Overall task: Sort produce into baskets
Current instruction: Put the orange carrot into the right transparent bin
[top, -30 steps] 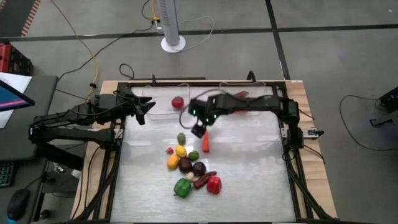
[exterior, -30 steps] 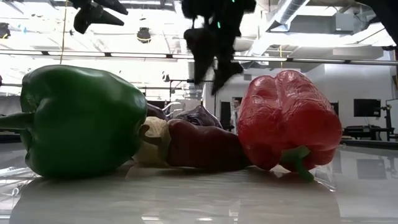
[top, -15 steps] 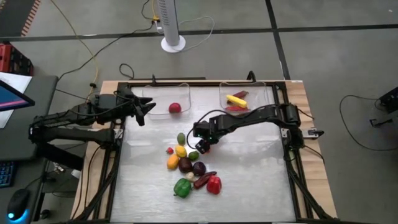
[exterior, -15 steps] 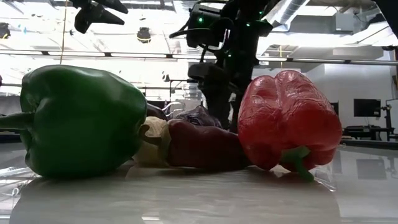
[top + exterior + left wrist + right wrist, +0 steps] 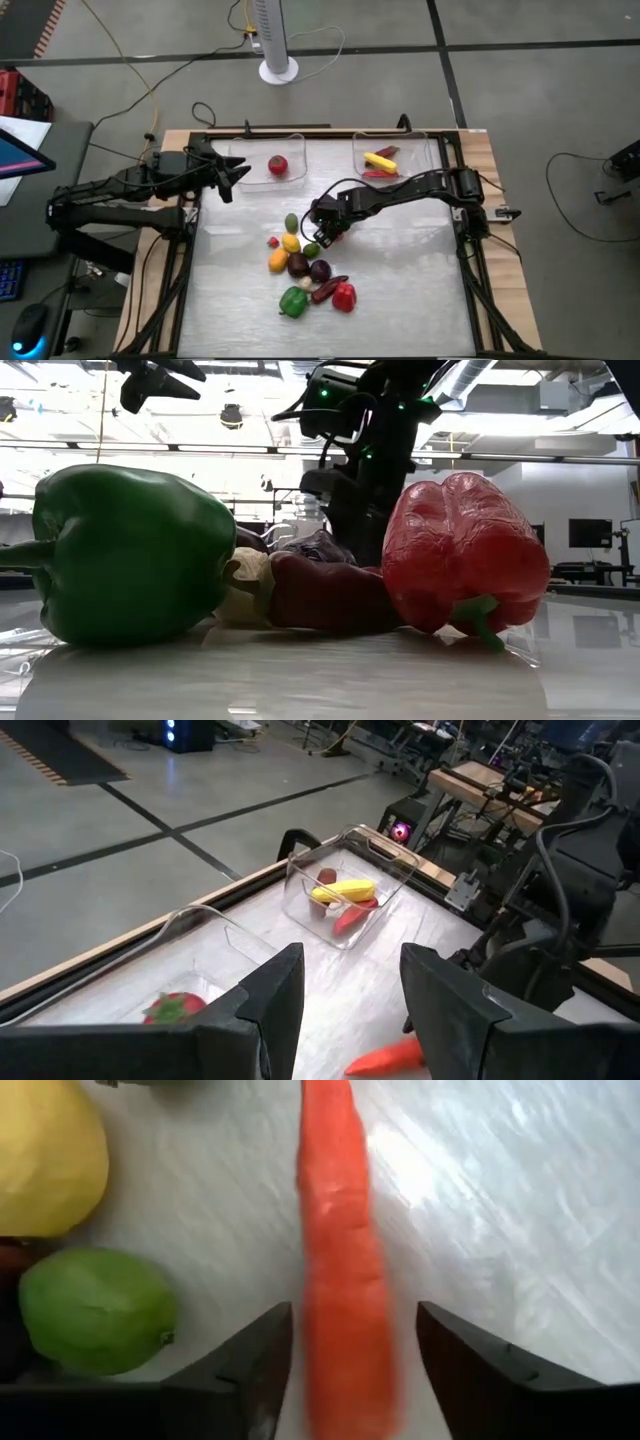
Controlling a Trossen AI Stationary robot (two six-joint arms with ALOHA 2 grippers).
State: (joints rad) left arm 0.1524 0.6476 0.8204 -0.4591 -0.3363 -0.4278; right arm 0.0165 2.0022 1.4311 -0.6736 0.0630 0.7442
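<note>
two clear baskets (image 5: 268, 160) (image 5: 395, 156) sit beyond the produce pile (image 5: 305, 265): one holds a red tomato (image 5: 277, 165), the other a banana (image 5: 381, 161). right gripper (image 5: 345, 1370) straddles the carrot (image 5: 340, 1270) beside the pile, fingers apart. left gripper (image 5: 236, 177) hovers open near the tomato basket.

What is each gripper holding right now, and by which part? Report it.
Nothing is held yet. The right gripper straddles the orange carrot with fingers either side of it, still apart. The left gripper hangs open, empty.
</note>
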